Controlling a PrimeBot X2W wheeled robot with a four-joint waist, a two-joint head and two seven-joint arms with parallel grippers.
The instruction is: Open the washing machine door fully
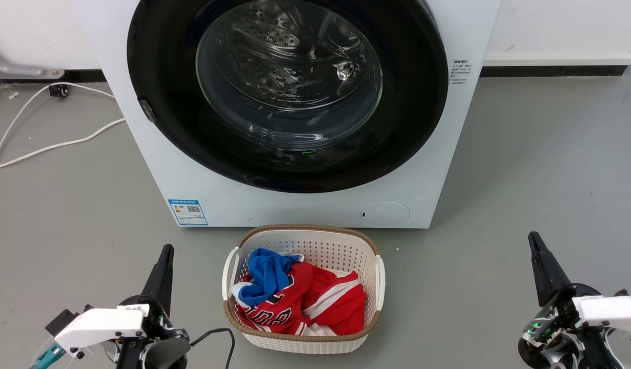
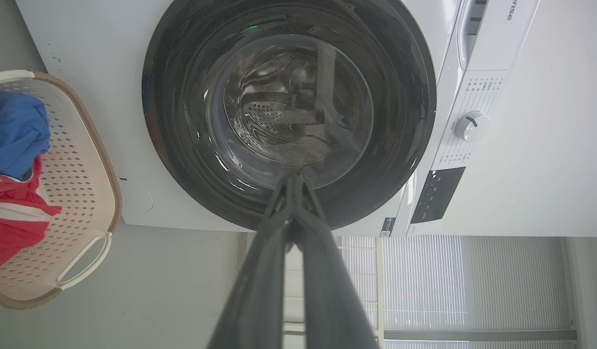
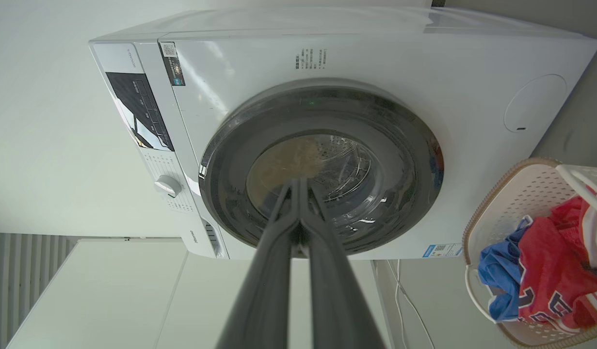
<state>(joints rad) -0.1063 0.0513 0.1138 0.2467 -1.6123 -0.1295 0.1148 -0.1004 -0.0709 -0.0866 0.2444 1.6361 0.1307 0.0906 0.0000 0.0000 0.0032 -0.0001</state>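
The washing machine stands on the grey floor with its white front facing the robot, and the washing machine door covers most of that front. It is a glossy black disc with a clear glass bowl at its centre, through which the perforated steel drum shows. From the right wrist view the door appears to lie flat against the cabinet, though the angle is too steep to be sure of the seam. A small grey fitting sits on the disc's left rim in the head view. It is too small to tell whether it is a handle or a catch. Low on the front are a blue sticker and a round flap. Just before the machine sits a white laundry basket holding a red garment and a blue garment. The left gripper hovers over the floor left of the basket, well apart from the door, its two dark fingers pressed together with nothing between them. The right gripper hangs right of the basket, fingers likewise pressed together and empty. White cables trail across the floor at the far left.
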